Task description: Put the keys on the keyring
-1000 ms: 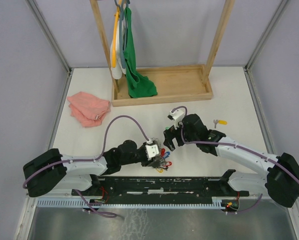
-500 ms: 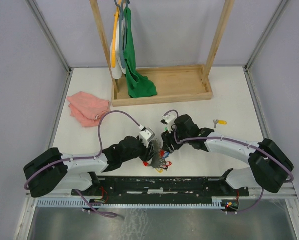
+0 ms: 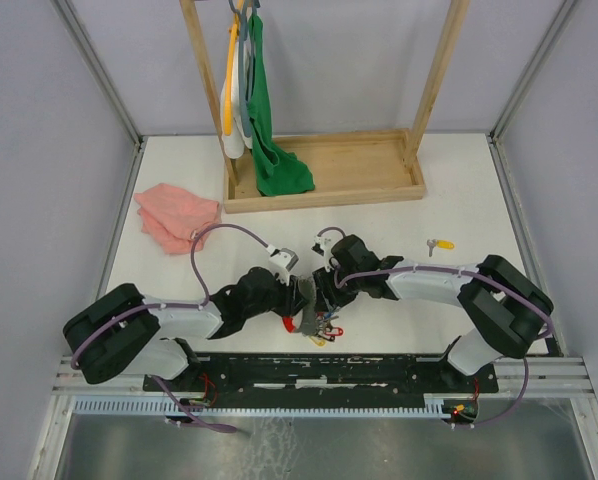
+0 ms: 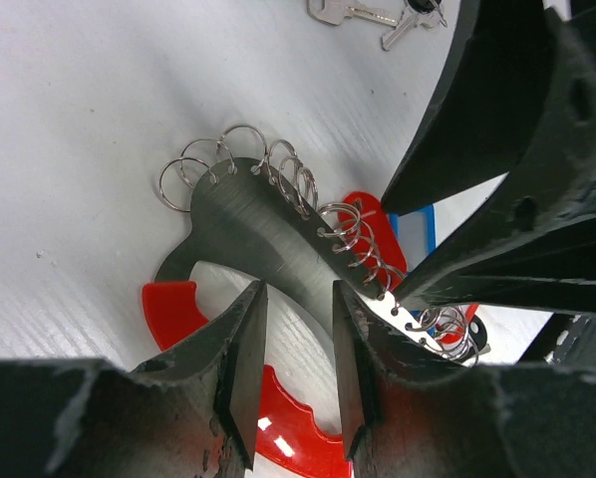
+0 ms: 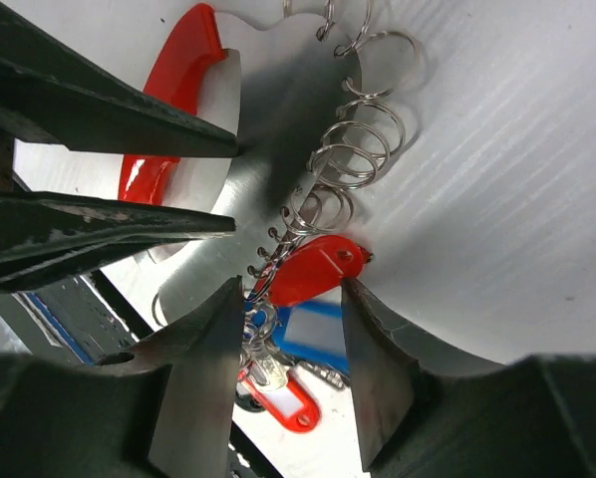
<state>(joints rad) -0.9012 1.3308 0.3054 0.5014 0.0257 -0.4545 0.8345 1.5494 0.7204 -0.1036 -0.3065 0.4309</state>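
The keyring [image 3: 317,322] lies near the front edge: a grey metal plate [image 4: 268,229] with a row of small wire rings [image 4: 238,149] and a red part [image 4: 168,304]. Red [image 5: 313,271] and blue [image 5: 313,334] tagged keys hang on it. My left gripper [image 4: 296,304] is mostly shut, its jaws either side of the plate's edge. My right gripper [image 5: 293,319] is open just above the bunch, the red tag between its jaws. Both grippers meet over the keyring in the top view, left [image 3: 301,300] and right [image 3: 326,290]. A yellow-tagged key [image 3: 440,243] lies alone to the right.
A pink cloth [image 3: 177,216] lies at the left. A wooden tray with a hanger frame [image 3: 329,185] and a green cloth [image 3: 269,150] stands at the back. The black base rail [image 3: 329,370] runs just in front of the keyring. Loose silver keys [image 4: 363,12] lie beyond the plate.
My right gripper has moved left and down onto the keyring. My left gripper has swung a little toward the back and now sits against the right one over the plate.
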